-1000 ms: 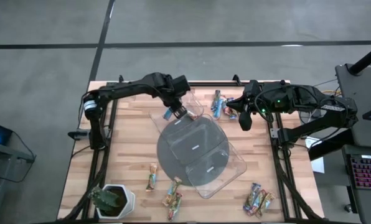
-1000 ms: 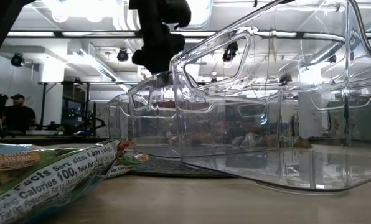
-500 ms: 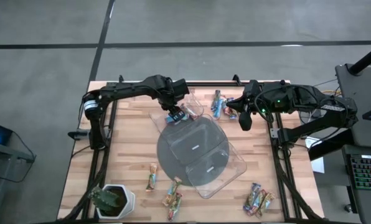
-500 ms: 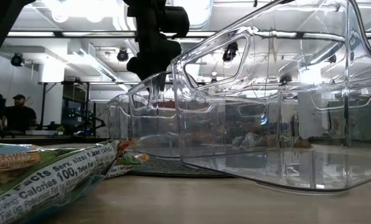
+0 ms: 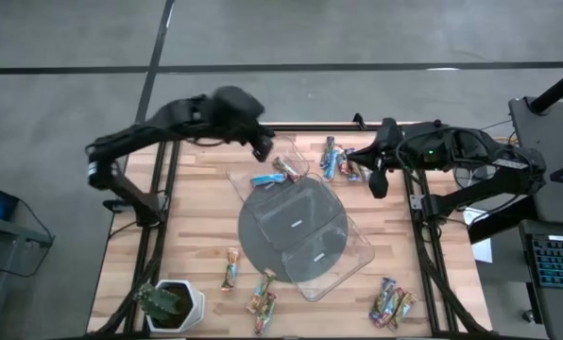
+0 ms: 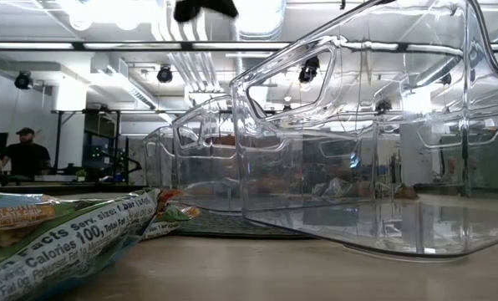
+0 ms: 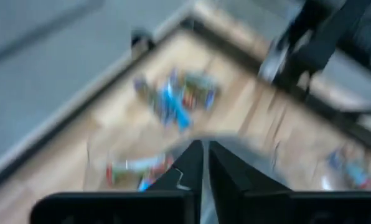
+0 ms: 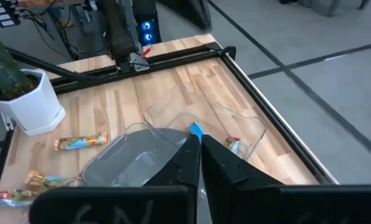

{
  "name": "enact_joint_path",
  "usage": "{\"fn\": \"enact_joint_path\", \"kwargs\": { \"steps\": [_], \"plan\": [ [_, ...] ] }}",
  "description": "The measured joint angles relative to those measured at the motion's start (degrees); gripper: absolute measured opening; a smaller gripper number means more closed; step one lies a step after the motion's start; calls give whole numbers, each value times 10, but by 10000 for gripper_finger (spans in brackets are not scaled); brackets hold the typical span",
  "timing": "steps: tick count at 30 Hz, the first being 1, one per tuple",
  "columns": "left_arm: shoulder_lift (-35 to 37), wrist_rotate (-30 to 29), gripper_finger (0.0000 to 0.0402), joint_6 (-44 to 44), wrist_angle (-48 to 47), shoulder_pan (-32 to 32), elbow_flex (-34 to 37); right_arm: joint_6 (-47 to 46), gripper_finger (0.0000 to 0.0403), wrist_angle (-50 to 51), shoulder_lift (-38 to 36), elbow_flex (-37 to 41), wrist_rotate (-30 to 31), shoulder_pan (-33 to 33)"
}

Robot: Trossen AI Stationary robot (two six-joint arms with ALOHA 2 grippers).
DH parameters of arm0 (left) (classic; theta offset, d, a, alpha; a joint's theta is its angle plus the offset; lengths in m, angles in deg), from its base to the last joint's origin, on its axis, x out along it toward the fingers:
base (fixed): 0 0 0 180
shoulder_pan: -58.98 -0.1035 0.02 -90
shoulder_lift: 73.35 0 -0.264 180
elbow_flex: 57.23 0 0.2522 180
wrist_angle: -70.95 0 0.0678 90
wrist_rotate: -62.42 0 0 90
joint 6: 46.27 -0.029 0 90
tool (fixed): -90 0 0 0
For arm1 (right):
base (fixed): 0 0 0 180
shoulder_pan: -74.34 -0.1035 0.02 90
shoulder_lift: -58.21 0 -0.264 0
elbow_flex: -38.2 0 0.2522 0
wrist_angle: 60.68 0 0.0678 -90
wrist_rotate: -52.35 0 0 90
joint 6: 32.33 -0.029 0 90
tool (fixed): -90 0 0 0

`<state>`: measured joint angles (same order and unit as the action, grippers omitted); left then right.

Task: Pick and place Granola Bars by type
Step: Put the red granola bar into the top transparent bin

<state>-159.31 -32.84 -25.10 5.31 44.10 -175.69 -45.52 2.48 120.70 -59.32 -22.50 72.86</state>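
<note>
pale wood worktop (image 5: 196,227) in a black frame, grey floor around; low view shows an open room with ceiling lights and a person at far left. clear trays (image 5: 305,222) sit over a grey disc mid-worktop, white-potted plant (image 5: 171,304) at one near corner. left hand (image 5: 262,146) raised above the far edge, fingers pressed together, holding nothing. granola bars (image 5: 277,173) lie in the far tray just beside it; more lie scattered elsewhere. right hand (image 5: 378,185) closed, empty, near another cluster.
</note>
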Motion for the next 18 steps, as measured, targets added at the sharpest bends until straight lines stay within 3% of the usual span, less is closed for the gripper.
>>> {"fn": "enact_joint_path", "kwargs": {
  "steps": [5, 11, 18],
  "plan": [
    [87, -53, 1, -46, 81, 41, 37, -23, 8, 1, -7, 0, 20, 0],
    [201, -45, 0, -116, 230, 80, 145, -51, 8, 0, -5, 0, 69, 2],
    [312, -45, 0, -114, 243, 81, 283, -135, 16, -1, 0, 0, 152, 5]
  ]
}}
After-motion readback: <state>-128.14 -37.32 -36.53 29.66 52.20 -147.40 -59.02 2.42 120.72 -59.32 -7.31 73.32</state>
